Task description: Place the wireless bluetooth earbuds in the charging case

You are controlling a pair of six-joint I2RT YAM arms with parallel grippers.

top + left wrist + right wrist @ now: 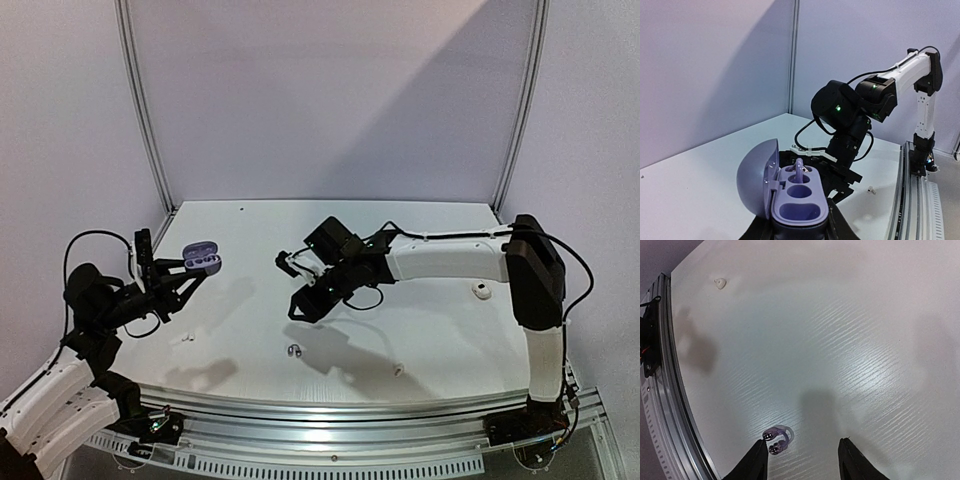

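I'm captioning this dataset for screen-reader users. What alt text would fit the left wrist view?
An open lavender plastic charging case, held by the left arm's black fingers, fills the foreground, with one lavender loop-shaped earbud standing in its far recess. Beyond it, the black-and-white right arm hangs over the white table.

Open case (796, 199), R arm (856, 112) behind

There's the right gripper (802, 441) hanging over the table (850, 330), jaws spread, and the lavender earbud (777, 434) sits just inside one jaw (tight on that side, roomy on the other). Past the earbud it's bare table, only a white bud (720, 283) far off by the rail (665, 405). The case (202, 257), held up in the left gripper (196, 272), is well apart from the earbud.
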